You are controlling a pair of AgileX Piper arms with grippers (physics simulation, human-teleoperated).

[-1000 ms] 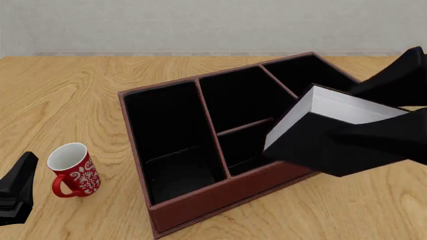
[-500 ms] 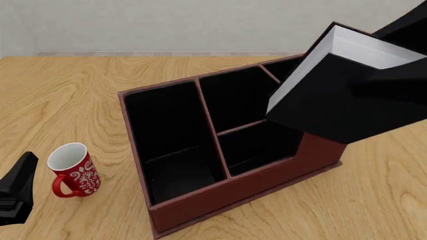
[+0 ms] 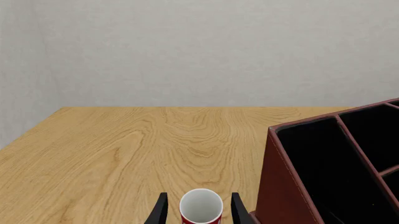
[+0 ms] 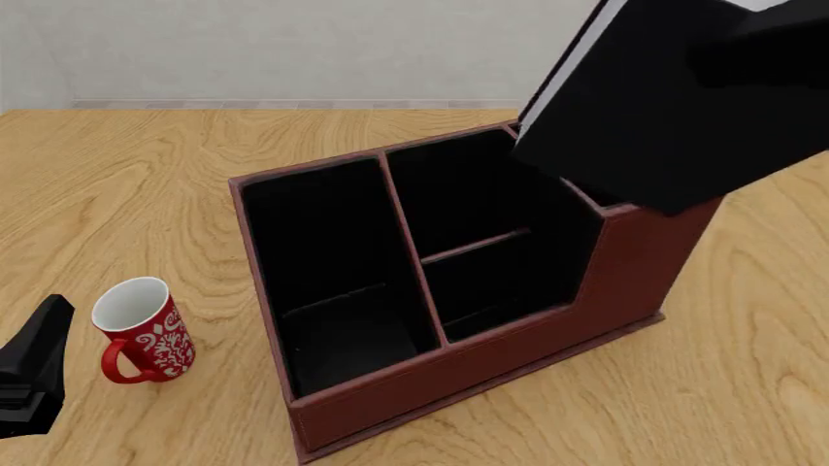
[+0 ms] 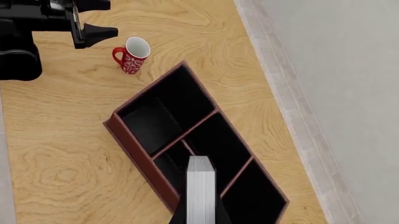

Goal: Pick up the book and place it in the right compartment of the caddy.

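The black book [image 4: 674, 107] hangs tilted high over the back right of the reddish-brown caddy [image 4: 441, 374]. It covers most of the right compartment [image 5: 255, 191] in the front view. My right gripper [image 5: 201, 215] is shut on the book, whose white page edges [image 5: 201, 186] run out between the dark fingers. In the front view the gripper blends into the black cover. My left gripper [image 4: 33, 374] rests low at the table's near left, open, fingers [image 3: 160, 212] either side of the mug in its wrist view and not touching it.
A red-and-white mug [image 4: 140, 330] stands upright left of the caddy, close to my left gripper. The caddy's long left cell [image 4: 324, 262] and the crossbar-split middle cell [image 4: 480, 243] show black lining. A tall stepped wall [image 4: 647, 262] rises at the caddy's right front.
The book has risen and swung more upright, moving from in front of the caddy's right end to high above its back right. The left arm and the mug have not moved.
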